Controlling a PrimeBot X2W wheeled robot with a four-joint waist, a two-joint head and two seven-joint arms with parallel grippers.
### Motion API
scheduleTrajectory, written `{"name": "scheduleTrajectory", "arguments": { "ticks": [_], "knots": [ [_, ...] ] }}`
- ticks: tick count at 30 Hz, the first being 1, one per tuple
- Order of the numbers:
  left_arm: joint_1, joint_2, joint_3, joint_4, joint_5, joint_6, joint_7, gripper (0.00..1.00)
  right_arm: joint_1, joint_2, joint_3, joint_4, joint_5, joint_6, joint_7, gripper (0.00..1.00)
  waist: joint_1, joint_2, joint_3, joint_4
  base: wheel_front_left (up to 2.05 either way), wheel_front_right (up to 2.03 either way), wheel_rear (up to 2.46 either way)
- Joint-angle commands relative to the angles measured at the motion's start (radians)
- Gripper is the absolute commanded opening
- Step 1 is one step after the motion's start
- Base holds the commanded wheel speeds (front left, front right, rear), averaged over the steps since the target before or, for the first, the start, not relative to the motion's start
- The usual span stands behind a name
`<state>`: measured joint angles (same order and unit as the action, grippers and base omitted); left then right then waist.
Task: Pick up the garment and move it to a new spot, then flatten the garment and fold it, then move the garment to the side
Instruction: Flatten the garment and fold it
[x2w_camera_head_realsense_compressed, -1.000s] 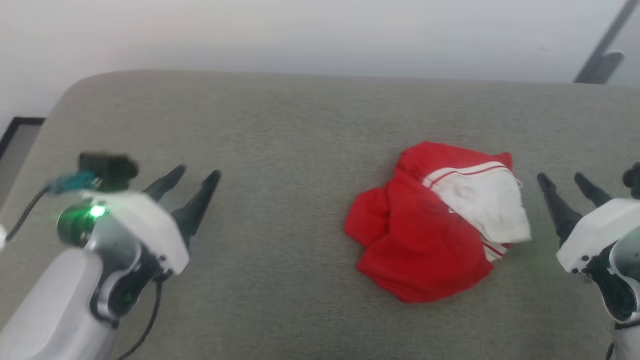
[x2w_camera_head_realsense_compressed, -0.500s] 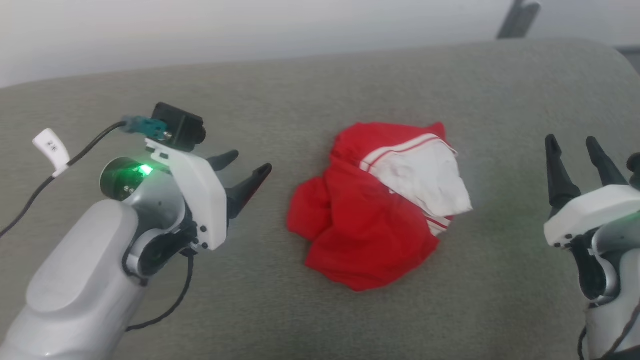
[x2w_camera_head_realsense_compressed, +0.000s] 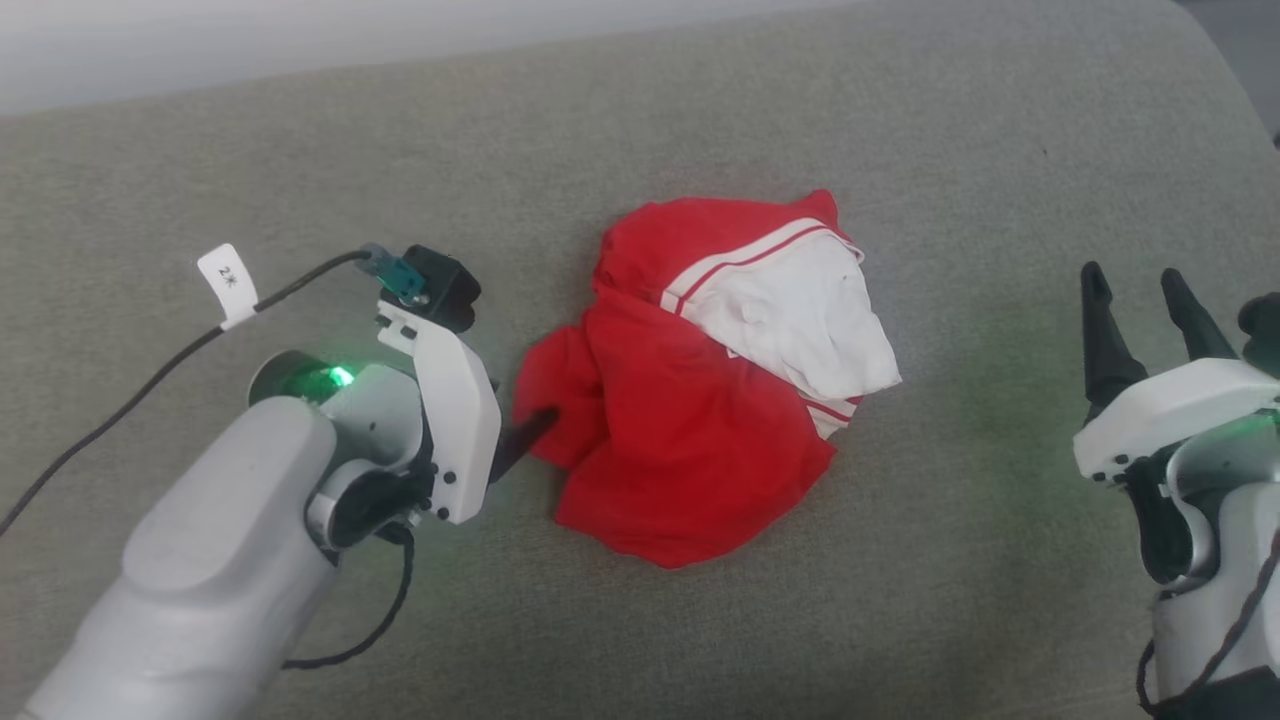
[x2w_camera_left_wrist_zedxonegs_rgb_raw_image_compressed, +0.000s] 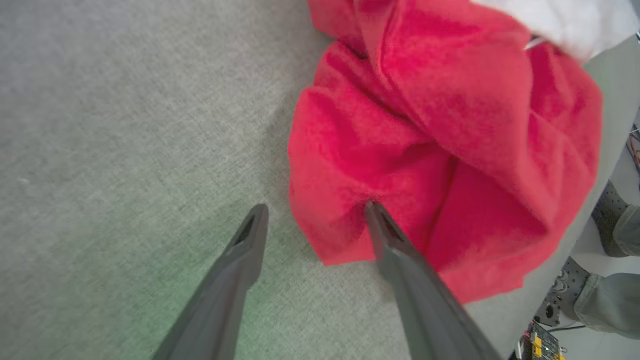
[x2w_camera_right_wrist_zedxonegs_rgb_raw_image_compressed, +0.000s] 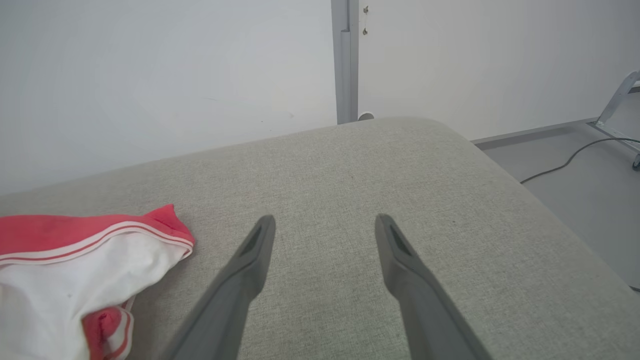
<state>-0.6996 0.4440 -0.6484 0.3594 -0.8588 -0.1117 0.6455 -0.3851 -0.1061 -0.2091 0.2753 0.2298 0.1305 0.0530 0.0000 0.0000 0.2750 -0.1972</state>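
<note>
The garment (x2w_camera_head_realsense_compressed: 690, 420) lies crumpled in a heap on the grey cushion (x2w_camera_head_realsense_compressed: 300, 150), red with a white sleeve and striped trim on top. My left gripper (x2w_camera_head_realsense_compressed: 530, 432) is open at the heap's left edge. In the left wrist view its jaws (x2w_camera_left_wrist_zedxonegs_rgb_raw_image_compressed: 315, 206) stand apart, one fingertip (x2w_camera_left_wrist_zedxonegs_rgb_raw_image_compressed: 372, 212) pressing on the red cloth (x2w_camera_left_wrist_zedxonegs_rgb_raw_image_compressed: 440, 115), the other over bare cushion. My right gripper (x2w_camera_head_realsense_compressed: 1131, 275) is open to the right of the garment, a hand's width away and holding nothing. The right wrist view shows its fingers (x2w_camera_right_wrist_zedxonegs_rgb_raw_image_compressed: 325, 219) spread over bare cushion, with the white sleeve (x2w_camera_right_wrist_zedxonegs_rgb_raw_image_compressed: 75, 270) at lower left.
The cushion's rounded right corner (x2w_camera_right_wrist_zedxonegs_rgb_raw_image_compressed: 465, 145) drops to a grey floor with a cable (x2w_camera_right_wrist_zedxonegs_rgb_raw_image_compressed: 565, 160). A white wall and a grey post (x2w_camera_right_wrist_zedxonegs_rgb_raw_image_compressed: 345, 60) stand behind it. A black cable with a white tag (x2w_camera_head_realsense_compressed: 228, 282) trails from my left wrist.
The head camera has turned, shifting the whole picture. My left gripper has moved in to the garment's left edge and now touches it. The right gripper stays open beside it.
</note>
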Motion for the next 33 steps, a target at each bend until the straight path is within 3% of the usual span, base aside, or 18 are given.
{"name": "scheduleTrajectory", "arguments": {
  "ticks": [1,6,7,8,13,15,23,30,33],
  "knots": [
    [-0.009,-0.005,-0.01,0.015,0.007,-0.006,0.0,1.0,-0.011,0.005,0.0,0.005,-0.006,0.0,-0.006,1.0,0.0,0.0,0.011,-0.008,0.0,0.0,0.0],
    [-0.012,-0.02,-0.056,0.12,0.043,-0.006,-0.01,1.0,-0.027,0.012,0.002,0.022,-0.009,0.0,-0.019,1.0,0.0,0.0,0.027,-0.016,0.0,0.0,0.0],
    [-0.013,-0.025,-0.065,0.136,0.046,-0.008,-0.012,0.57,-0.029,0.013,0.002,0.024,-0.01,0.0,-0.02,1.0,0.0,0.0,0.029,-0.016,0.0,0.0,0.0],
    [-0.013,-0.031,-0.069,0.154,0.044,-0.009,-0.02,0.0,-0.03,0.015,0.002,0.026,-0.011,0.0,-0.021,1.0,0.0,0.0,0.031,-0.016,0.0,0.0,0.0],
    [-0.018,-0.049,-0.071,0.22,0.013,-0.015,-0.049,0.0,-0.033,0.007,-0.011,0.032,-0.013,0.0,-0.027,1.0,0.0,0.0,0.033,-0.002,0.0,0.0,0.0],
    [-0.023,-0.03,-0.072,0.23,0.013,-0.015,-0.06,0.0,-0.029,0.003,-0.02,0.032,-0.015,0.0,-0.028,1.0,0.0,0.0,0.028,0.008,0.0,0.0,0.0],
    [0.015,0.102,-0.04,0.208,-0.004,-0.014,-0.115,0.0,0.008,-0.007,-0.056,0.023,-0.017,0.0,-0.02,1.0,0.0,0.0,0.001,0.054,0.0,0.0,0.0],
    [0.082,0.223,-0.002,0.193,-0.015,0.019,-0.122,0.0,0.028,-0.004,-0.059,0.015,-0.019,0.0,-0.014,1.0,0.0,0.0,-0.01,0.078,0.0,0.0,0.0],
    [0.097,0.243,0.004,0.199,-0.024,0.019,-0.124,0.0,0.028,-0.004,-0.053,0.014,-0.017,0.0,-0.014,1.0,0.0,0.0,-0.013,0.082,0.0,0.0,0.0]
  ]
}}
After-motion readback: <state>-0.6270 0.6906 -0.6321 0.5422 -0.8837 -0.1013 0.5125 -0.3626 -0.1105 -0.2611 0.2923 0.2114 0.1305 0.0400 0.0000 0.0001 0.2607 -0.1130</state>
